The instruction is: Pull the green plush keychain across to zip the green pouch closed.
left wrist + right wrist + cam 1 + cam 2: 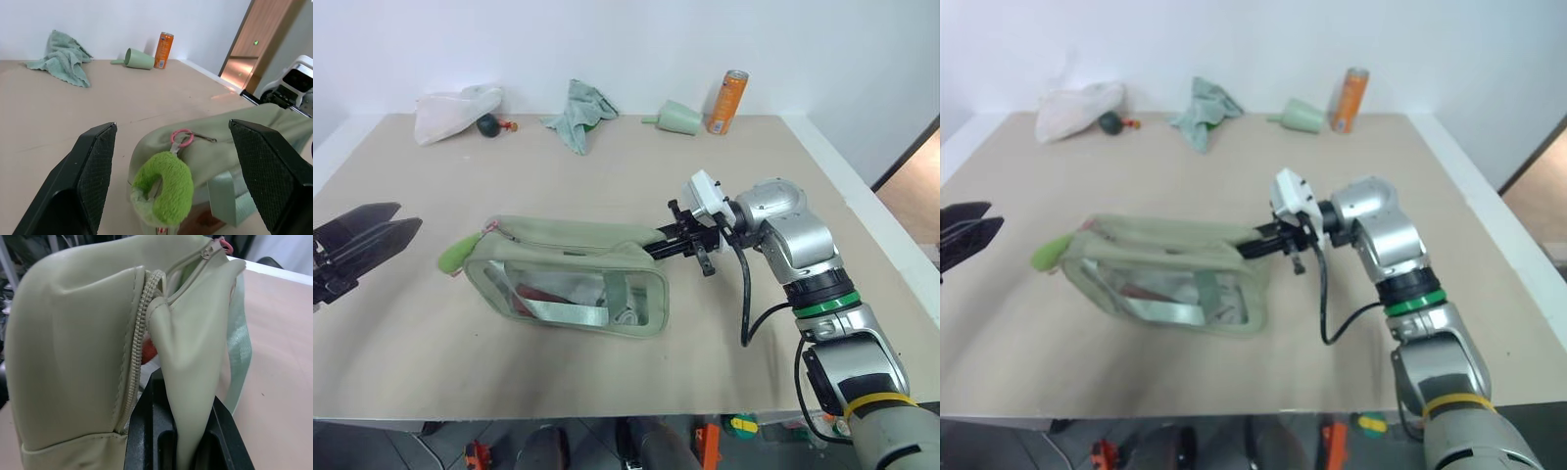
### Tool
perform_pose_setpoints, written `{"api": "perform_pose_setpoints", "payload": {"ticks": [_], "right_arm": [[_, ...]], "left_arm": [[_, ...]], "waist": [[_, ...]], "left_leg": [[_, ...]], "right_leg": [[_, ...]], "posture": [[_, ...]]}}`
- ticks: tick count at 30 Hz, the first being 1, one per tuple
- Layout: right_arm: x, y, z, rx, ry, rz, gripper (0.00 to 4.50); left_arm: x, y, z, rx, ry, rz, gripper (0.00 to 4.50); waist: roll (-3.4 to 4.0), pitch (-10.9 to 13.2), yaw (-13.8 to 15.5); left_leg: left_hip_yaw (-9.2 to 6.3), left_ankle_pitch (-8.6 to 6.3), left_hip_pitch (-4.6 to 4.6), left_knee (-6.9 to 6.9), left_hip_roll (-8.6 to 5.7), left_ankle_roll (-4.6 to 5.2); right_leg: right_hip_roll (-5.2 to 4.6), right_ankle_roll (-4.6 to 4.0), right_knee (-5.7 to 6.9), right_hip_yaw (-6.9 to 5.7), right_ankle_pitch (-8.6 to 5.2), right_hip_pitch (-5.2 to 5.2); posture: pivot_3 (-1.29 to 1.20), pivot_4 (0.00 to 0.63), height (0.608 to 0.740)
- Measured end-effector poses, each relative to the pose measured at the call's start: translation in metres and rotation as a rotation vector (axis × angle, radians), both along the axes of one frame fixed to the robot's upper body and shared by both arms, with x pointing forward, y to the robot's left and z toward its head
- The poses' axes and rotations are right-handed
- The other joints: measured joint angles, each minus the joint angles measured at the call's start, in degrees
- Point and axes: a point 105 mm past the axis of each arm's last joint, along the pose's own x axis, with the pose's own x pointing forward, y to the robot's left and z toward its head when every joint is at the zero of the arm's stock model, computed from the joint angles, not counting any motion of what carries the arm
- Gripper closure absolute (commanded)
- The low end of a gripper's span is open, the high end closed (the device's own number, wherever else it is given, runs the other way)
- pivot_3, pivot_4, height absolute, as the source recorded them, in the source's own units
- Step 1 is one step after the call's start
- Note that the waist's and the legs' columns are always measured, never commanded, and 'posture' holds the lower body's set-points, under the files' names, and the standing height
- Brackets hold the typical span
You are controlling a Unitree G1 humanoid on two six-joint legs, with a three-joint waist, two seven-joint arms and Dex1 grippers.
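Green pouch [570,245]: smooth matt fabric, faintly leathery (clear glossy plastic window, satin strap). Green plush keychain [163,188]: fuzzy pile, pink ring probably plastic. Surface [607,176]: matt beige. Rag [578,113]: soft nubby cloth. Can [728,102]: shiny metal. Gripper pads [98,166]: black, finely textured.

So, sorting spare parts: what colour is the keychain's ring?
Pink; the ring on the green plush keychain shows best in the left wrist view.

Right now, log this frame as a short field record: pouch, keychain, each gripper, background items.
pouch: green pouch held above table, zipper open
keychain: green plush keychain hanging at pouch's left end, not held
left gripper: left gripper open, apart from keychain
right gripper: right gripper shut on pouch's right end
background: teal cloth, pale green cup, orange can
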Motion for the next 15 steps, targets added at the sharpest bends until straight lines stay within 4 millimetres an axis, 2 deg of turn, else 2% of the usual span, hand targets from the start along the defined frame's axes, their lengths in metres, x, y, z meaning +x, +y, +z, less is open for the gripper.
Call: {"api": "perform_pose_setpoints", "payload": {"ticks": [3, 7, 10, 15], "right_arm": [[-0.007, -0.002, 0.004, -0.013, 0.027, 0.002, 4.15], [-0.012, -0.004, 0.004, -0.022, 0.063, -0.004, 4.15], [-0.015, -0.014, -0.011, -0.051, 0.126, -0.044, 4.15], [-0.014, -0.014, -0.015, -0.052, 0.164, -0.069, 4.15]], "left_arm": [[0.007, -0.008, -0.010, -0.040, 0.020, -0.027, 0.69], [0.012, -0.012, -0.008, -0.046, 0.011, -0.050, 0.69], [0.016, -0.009, -0.015, -0.060, 0.040, -0.046, 0.69], [0.015, -0.008, -0.017, -0.063, 0.049, -0.057, 0.69]], "waist": [[0.00, 0.0, 0.2], [0.00, 0.0, 0.2], [0.00, 0.0, 0.2], [0.00, 0.0, 0.0]], "left_leg": [[-0.03, -0.07, -0.06, -0.02, -0.03, -0.12], [-0.02, -0.09, -0.08, -0.01, -0.05, -0.15], [-0.02, -0.14, -0.09, 0.00, -0.07, -0.22], [0.00, -0.14, -0.07, 0.00, -0.04, -0.22]], "right_leg": [[-0.03, -0.15, 0.00, -0.05, -0.09, -0.01], [-0.05, -0.14, -0.01, -0.03, -0.10, -0.02], [-0.07, -0.12, -0.02, -0.02, -0.16, -0.02], [-0.05, -0.12, -0.02, -0.02, -0.16, -0.03]], "posture": [[0.00, 0.150, 0.740], [0.00, 0.150, 0.740], [0.00, 0.150, 0.740], [0.00, 0.150, 0.740]]}}
